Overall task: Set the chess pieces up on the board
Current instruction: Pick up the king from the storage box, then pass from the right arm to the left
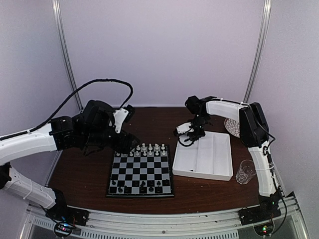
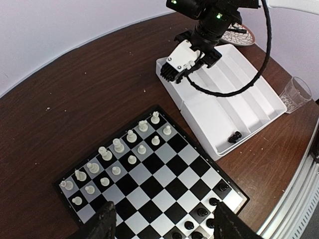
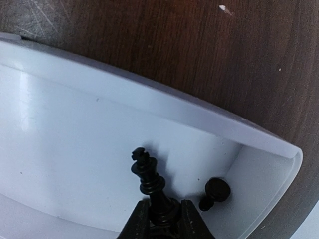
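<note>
I work in a robot lab cell, not a home or a shop. My left arm [image 1: 27,142] and right arm [image 1: 251,124] are bolted to an aluminium rail [image 1: 164,219] along the near edge of a dark wooden bench [image 1: 84,174]. Plain pale panels [image 1: 159,50] close it in on three sides, framed by bare metal posts [image 1: 68,55] at the far corners. A black cable [image 1: 109,80] loops loose above my left arm. Small lit lamps [image 1: 262,230] glow at the near corners.
</note>
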